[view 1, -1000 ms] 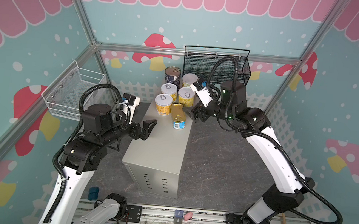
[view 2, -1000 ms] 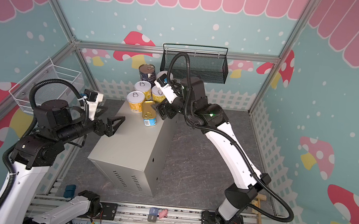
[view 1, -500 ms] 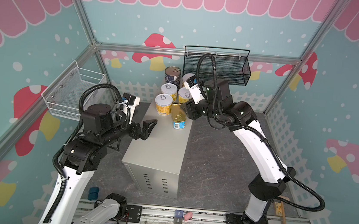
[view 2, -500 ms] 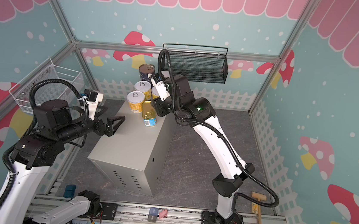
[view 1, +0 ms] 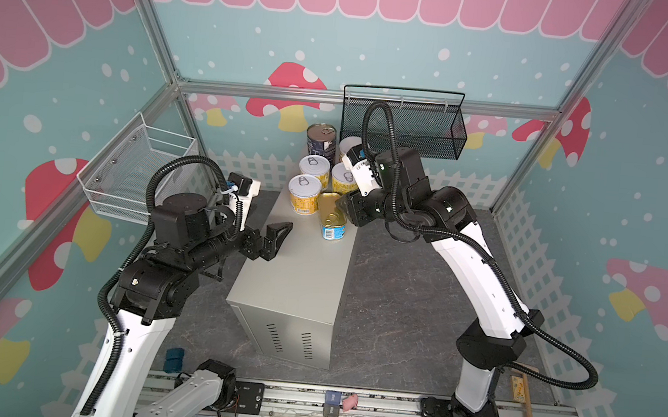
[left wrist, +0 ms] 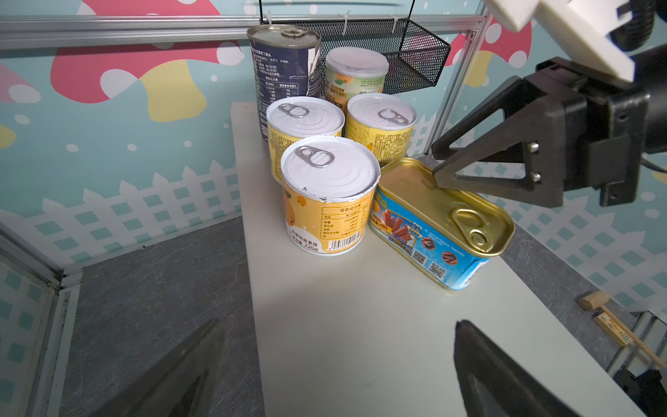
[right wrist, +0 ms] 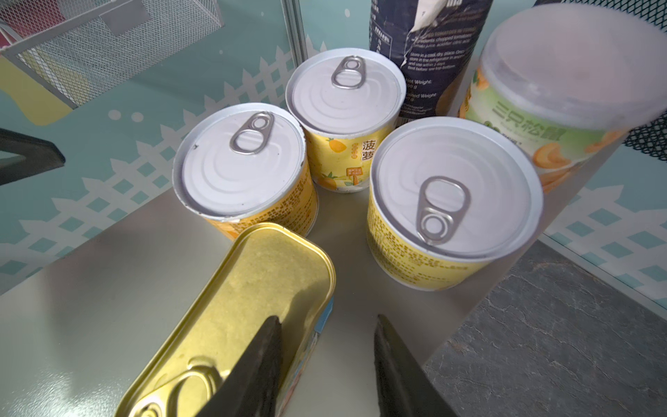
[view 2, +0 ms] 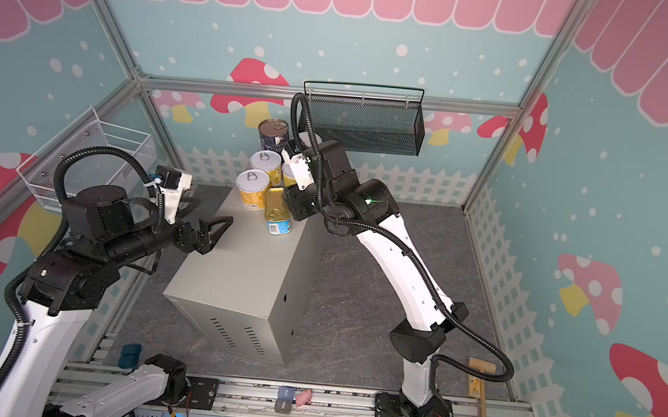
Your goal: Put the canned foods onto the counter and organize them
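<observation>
Across the near half, the counter (view 1: 296, 281) is bare. The left gripper (view 1: 277, 241) hangs over its left edge, jaws spread wide and empty. Farther on, the gold-topped tin (left wrist: 444, 209) lies slanted near the right edge, and its blue label carries QR codes. The right gripper (right wrist: 325, 319) is above it, jaws partly open and closing, holding nothing that I can see. Behind stand three short cans: the front yellow can (left wrist: 330, 173) reads "220克", the right yellow can (right wrist: 454, 187) has print too small to read, and the back yellow can (right wrist: 346, 94) reads "菠萝". Farthest are the navy can (left wrist: 285, 68), with "Store in a cool, dry, place", and the white-lidded can (right wrist: 563, 83), with "三只松鼠". I judge that all six are placed. Only straightening the slanted tin seems left.
</observation>
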Controlling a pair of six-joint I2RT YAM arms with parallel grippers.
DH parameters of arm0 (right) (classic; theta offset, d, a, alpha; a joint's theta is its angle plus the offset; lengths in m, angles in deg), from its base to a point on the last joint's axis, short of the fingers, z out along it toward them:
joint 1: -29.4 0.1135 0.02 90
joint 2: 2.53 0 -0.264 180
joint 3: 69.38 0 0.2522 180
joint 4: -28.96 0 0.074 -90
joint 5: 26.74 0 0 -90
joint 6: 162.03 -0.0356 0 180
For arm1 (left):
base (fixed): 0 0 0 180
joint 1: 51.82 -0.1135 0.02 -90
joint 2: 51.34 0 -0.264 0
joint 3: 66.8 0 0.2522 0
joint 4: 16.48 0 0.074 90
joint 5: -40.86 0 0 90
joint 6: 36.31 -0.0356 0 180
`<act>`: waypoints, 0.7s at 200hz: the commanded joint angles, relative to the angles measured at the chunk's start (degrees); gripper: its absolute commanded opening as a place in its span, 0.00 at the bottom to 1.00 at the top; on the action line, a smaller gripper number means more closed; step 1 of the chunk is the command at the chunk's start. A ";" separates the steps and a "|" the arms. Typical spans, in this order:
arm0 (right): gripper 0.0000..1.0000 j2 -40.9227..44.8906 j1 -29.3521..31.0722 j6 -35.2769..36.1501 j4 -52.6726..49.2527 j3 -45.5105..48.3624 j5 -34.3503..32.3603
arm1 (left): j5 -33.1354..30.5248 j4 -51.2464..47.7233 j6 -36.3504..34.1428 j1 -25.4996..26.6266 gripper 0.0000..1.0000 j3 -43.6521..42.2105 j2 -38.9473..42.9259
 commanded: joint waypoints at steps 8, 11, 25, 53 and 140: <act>0.42 -2.68 0.48 -1.55 -4.44 -0.49 0.38 | 0.65 0.78 0.00 -0.34 0.99 -0.48 0.87; 0.42 -2.63 0.49 -1.59 -4.55 -0.52 0.45 | 0.65 0.78 -0.04 -0.34 0.99 -0.49 0.85; 0.40 -2.74 0.49 -1.77 -4.92 -0.48 0.57 | 0.49 0.76 -0.07 -0.30 0.99 -0.45 1.02; 0.39 -1.83 0.49 -2.28 -6.18 -0.13 -1.47 | 0.45 0.77 -0.05 0.01 0.99 -0.50 0.95; 0.38 6.19 2.35 -3.27 -6.41 7.94 -6.13 | 1.73 1.16 0.61 0.10 0.99 -0.17 0.32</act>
